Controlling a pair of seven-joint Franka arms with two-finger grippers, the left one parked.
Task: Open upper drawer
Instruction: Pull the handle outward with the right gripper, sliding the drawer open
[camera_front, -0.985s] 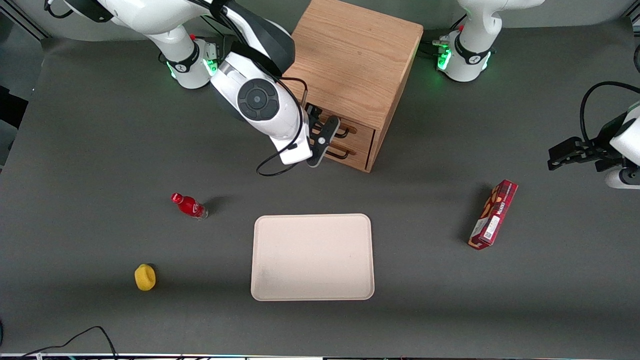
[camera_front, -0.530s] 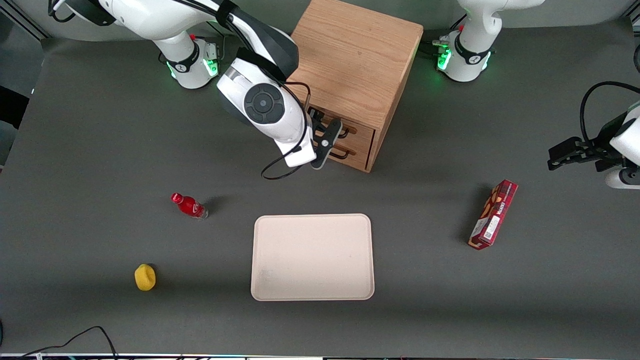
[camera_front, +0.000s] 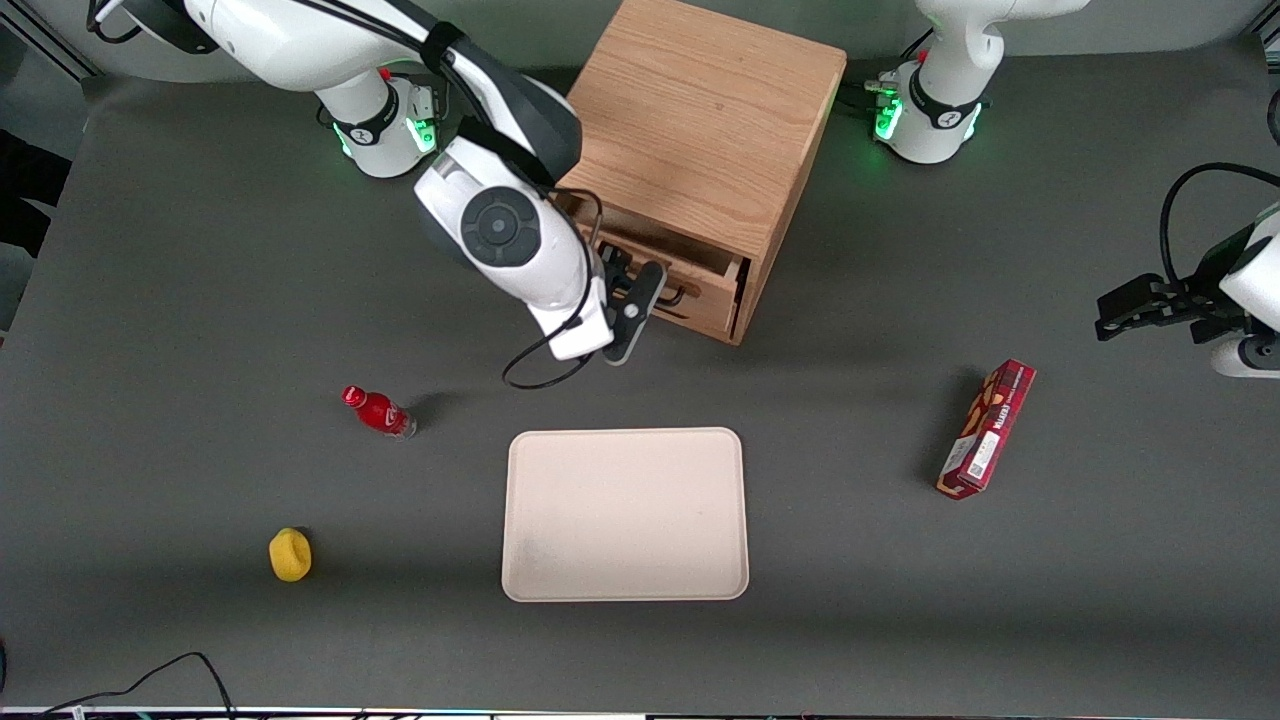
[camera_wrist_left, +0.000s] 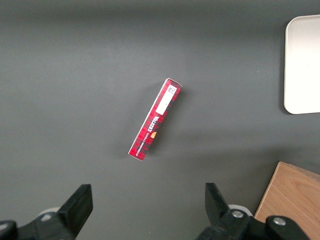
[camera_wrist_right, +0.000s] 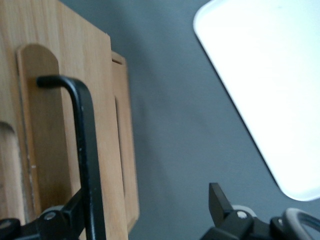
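Note:
The upper drawer (camera_front: 705, 290) of the light oak cabinet (camera_front: 700, 120) stands pulled partly out, with a dark gap showing above its front. My right gripper (camera_front: 625, 295) is in front of the drawer at its black bar handle (camera_front: 675, 293). In the right wrist view the handle (camera_wrist_right: 85, 150) runs along the oak drawer front (camera_wrist_right: 50, 140), right against the inner side of one finger (camera_wrist_right: 62, 215). The other finger (camera_wrist_right: 217, 197) is far from it over the grey table. The gripper (camera_wrist_right: 142, 205) is open. The lower drawer is hidden under the upper one in the front view.
A beige tray (camera_front: 625, 515) lies nearer the front camera than the cabinet and also shows in the right wrist view (camera_wrist_right: 260, 75). A red bottle (camera_front: 378, 411) and a yellow object (camera_front: 290, 554) lie toward the working arm's end. A red box (camera_front: 987, 429) lies toward the parked arm's end.
My right gripper has moved toward the front camera at the handle, and the upper drawer has slid out with it. A dark gap now shows above the drawer front.

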